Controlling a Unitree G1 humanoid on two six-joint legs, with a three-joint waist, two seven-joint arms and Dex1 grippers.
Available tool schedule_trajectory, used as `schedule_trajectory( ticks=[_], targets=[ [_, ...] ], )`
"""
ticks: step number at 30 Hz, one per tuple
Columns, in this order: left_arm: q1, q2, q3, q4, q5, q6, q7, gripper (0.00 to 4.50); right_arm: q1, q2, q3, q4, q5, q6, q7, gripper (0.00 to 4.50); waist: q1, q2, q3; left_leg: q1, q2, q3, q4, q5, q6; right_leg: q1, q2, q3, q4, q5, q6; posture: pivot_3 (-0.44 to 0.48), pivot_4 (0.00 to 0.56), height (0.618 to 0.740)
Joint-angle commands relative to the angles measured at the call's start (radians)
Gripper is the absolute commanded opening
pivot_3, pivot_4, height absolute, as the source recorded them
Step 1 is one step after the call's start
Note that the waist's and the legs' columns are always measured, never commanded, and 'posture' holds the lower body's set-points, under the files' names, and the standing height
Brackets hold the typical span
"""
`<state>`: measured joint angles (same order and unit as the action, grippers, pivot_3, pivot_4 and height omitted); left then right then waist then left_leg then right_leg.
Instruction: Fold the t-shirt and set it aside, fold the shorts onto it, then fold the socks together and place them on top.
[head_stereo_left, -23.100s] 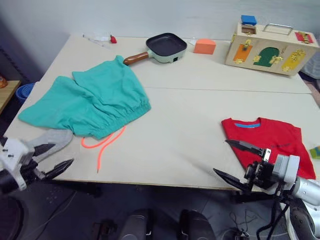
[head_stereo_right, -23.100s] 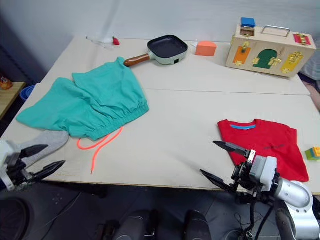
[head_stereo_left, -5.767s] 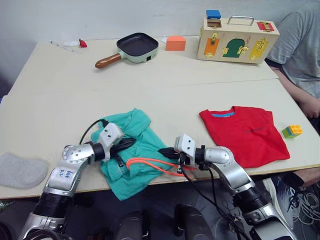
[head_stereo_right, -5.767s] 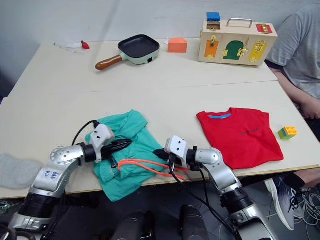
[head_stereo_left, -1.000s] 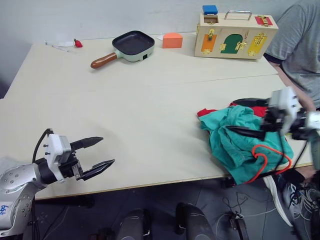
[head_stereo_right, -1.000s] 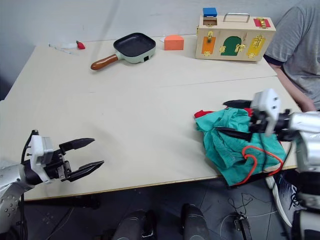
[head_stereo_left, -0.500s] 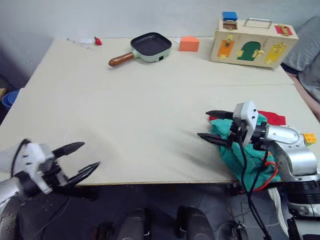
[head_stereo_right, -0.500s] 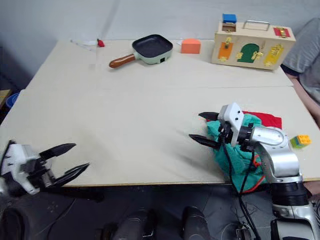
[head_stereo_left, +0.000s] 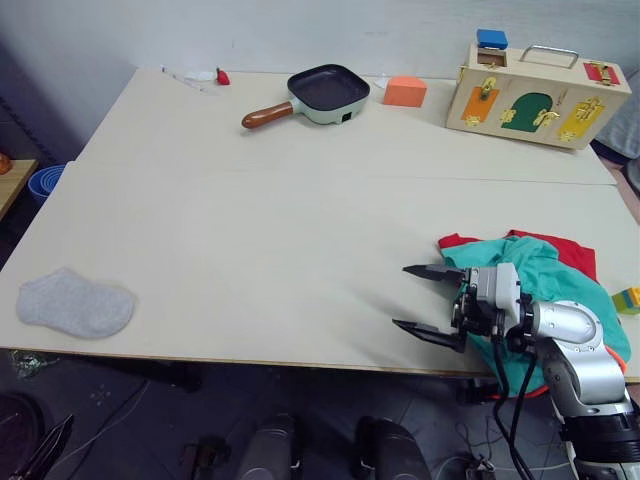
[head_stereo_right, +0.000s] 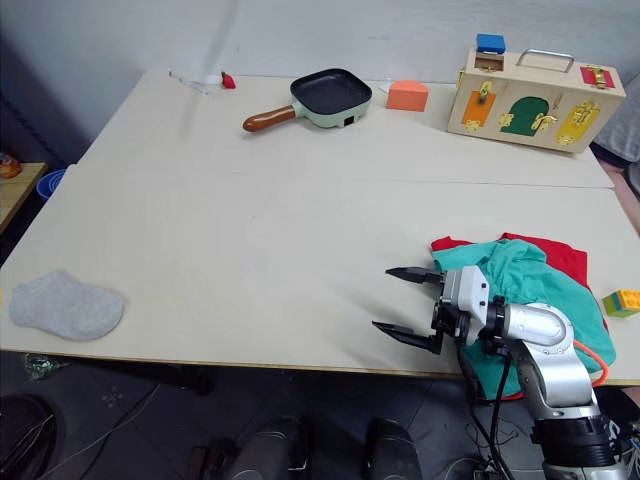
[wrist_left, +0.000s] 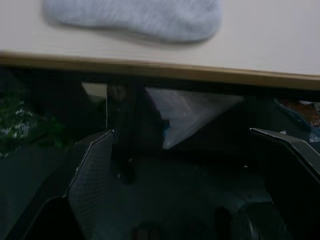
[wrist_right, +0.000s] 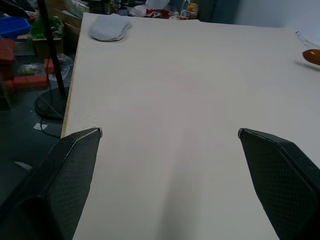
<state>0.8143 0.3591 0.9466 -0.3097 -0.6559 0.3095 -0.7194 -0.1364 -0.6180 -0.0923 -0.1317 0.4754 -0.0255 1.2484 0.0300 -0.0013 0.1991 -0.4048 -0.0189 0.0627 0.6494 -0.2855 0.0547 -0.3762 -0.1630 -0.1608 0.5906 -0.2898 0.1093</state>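
The shorts (head_stereo_left: 540, 275) lie in a crumpled teal heap on the t-shirt (head_stereo_left: 570, 250) near the tabletop's (head_stereo_left: 280, 230) front right corner; red cloth shows at the heap's far and left edges, and an orange drawstring (head_stereo_right: 592, 365) loops at the edge. The right gripper (head_stereo_left: 432, 300) hovers just left of the heap, fingers spread wide and holding nothing. The socks rest well apart, near the front left edge. In the left wrist view, the left gripper (wrist_left: 190, 165) is below the tabletop edge, released and empty. A frying pan (head_stereo_left: 318, 95), an orange block (head_stereo_left: 406, 92) and a wooden latch box (head_stereo_left: 540, 95) stand along the far side.
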Motion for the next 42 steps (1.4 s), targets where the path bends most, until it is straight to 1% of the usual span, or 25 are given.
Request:
schedule_trajectory(
  ticks=[1,3,6,11,12,16,19,22,26,29,32,34,36,39,41,42],
  targets=[
    [0.002,0.037,0.018,-0.096,-0.048,0.055,0.054,4.50,0.016,-0.002,-0.009,-0.050,0.059,-0.011,0.031,4.46,-0.001,-0.001,0.000,0.000,0.000,0.000,0.000,0.000,0.000,0.000,0.000,0.000,0.000,0.000,0.000,0.000,0.150,0.740],
    [-0.021,0.084,0.012,-0.150,-0.075,0.133,0.110,4.50,0.007,0.010,0.011,-0.105,0.088,0.015,0.020,4.46,-0.003,-0.001,0.000,0.000,0.001,0.000,0.000,0.000,0.000,0.000,0.000,0.001,0.000,0.000,-0.001,0.000,0.150,0.740],
    [-0.083,0.178,-0.008,-0.209,-0.077,0.280,0.236,4.50,-0.023,0.047,0.047,-0.182,0.129,0.056,-0.017,4.46,-0.005,0.000,0.001,0.000,0.002,0.000,-0.001,0.000,-0.001,-0.001,0.001,0.001,0.001,0.000,-0.002,0.000,0.150,0.740],
    [-0.219,0.342,-0.090,-0.199,0.014,0.448,0.365,4.50,-0.052,0.093,0.098,-0.245,0.141,0.085,-0.059,4.46,-0.006,0.000,0.001,0.002,0.004,0.001,-0.001,-0.001,-0.007,-0.003,0.004,0.002,0.007,0.000,-0.002,0.000,0.150,0.740],
    [-0.249,0.368,-0.115,-0.181,0.038,0.463,0.377,4.50,-0.051,0.097,0.106,-0.247,0.137,0.087,-0.065,4.46,-0.006,0.000,0.001,0.002,0.004,0.001,-0.001,0.001,-0.012,-0.003,0.006,0.002,0.007,0.000,-0.002,0.000,0.150,0.740],
    [-0.360,0.457,-0.248,-0.078,0.130,0.473,0.361,4.50,-0.045,0.106,0.126,-0.242,0.117,0.083,-0.083,4.46,-0.006,-0.001,0.000,0.002,0.005,0.002,-0.001,0.000,-0.014,-0.003,0.013,0.003,0.011,0.000,-0.002,0.000,0.150,0.740],
    [-0.431,0.478,-0.315,-0.022,0.163,0.477,0.345,4.50,-0.051,0.110,0.127,-0.241,0.112,0.085,-0.101,4.46,-0.006,-0.001,0.000,0.002,0.005,0.004,-0.001,0.000,-0.014,-0.004,0.014,0.004,0.011,0.000,-0.002,0.000,0.150,0.740],
    [-0.476,0.523,-0.394,0.049,0.221,0.485,0.319,4.50,-0.051,0.107,0.125,-0.247,0.111,0.091,-0.117,4.46,-0.006,0.000,0.000,0.003,0.005,0.004,-0.001,0.000,-0.015,-0.004,0.013,0.005,0.011,0.000,-0.002,0.000,0.150,0.740],
    [-0.550,0.530,-0.442,0.140,0.255,0.461,0.291,4.50,-0.051,0.104,0.122,-0.254,0.113,0.099,-0.137,4.46,-0.003,0.005,0.000,0.005,0.007,0.004,-0.001,0.002,-0.018,-0.004,0.012,0.006,0.011,-0.001,-0.004,0.000,0.150,0.740],
    [-0.587,0.543,-0.478,0.193,0.265,0.456,0.237,3.89,-0.051,0.102,0.121,-0.257,0.111,0.101,-0.149,4.50,0.000,0.007,0.000,0.008,0.011,0.005,-0.002,0.002,-0.017,-0.003,0.013,0.006,0.013,-0.001,-0.006,0.000,0.150,0.740],
    [-0.611,0.548,-0.499,0.235,0.277,0.429,0.199,2.95,-0.052,0.100,0.118,-0.257,0.108,0.102,-0.162,4.50,-0.002,0.011,-0.001,0.014,0.014,0.005,-0.004,0.002,-0.018,0.000,0.014,0.005,0.013,-0.001,-0.011,0.000,0.150,0.740],
    [-0.636,0.536,-0.503,0.263,0.266,0.393,0.157,2.32,-0.048,0.095,0.116,-0.257,0.105,0.102,-0.166,4.50,-0.003,0.016,-0.003,0.014,0.015,0.006,-0.004,0.002,-0.018,0.000,0.014,0.005,0.014,-0.001,-0.014,0.000,0.150,0.740],
    [-0.659,0.532,-0.509,0.280,0.256,0.393,0.131,1.71,-0.042,0.088,0.114,-0.258,0.103,0.101,-0.164,4.50,-0.002,0.018,-0.004,0.015,0.016,0.006,-0.004,0.003,-0.019,-0.001,0.014,0.005,0.016,-0.002,-0.015,0.000,0.150,0.740],
    [-0.690,0.525,-0.542,0.250,0.234,0.357,0.059,0.79,-0.030,0.075,0.106,-0.259,0.100,0.101,-0.164,4.50,0.001,0.018,-0.004,0.015,0.015,0.006,-0.004,0.003,-0.019,-0.002,0.014,0.005,0.017,-0.002,-0.016,0.000,0.150,0.740],
    [-0.709,0.519,-0.575,0.189,0.204,0.380,0.023,0.14,-0.022,0.061,0.099,-0.257,0.096,0.101,-0.163,4.50,0.002,0.018,-0.004,0.014,0.015,0.006,-0.004,0.002,-0.019,-0.002,0.013,0.005,0.017,-0.002,-0.016,0.000,0.150,0.740],
    [-0.719,0.514,-0.594,0.156,0.195,0.383,0.007,0.01,-0.018,0.054,0.096,-0.255,0.095,0.099,-0.160,4.50,0.004,0.018,-0.004,0.014,0.014,0.007,-0.003,0.001,-0.019,-0.001,0.013,0.005,0.017,-0.002,-0.016,0.000,0.150,0.740]
  ],
)
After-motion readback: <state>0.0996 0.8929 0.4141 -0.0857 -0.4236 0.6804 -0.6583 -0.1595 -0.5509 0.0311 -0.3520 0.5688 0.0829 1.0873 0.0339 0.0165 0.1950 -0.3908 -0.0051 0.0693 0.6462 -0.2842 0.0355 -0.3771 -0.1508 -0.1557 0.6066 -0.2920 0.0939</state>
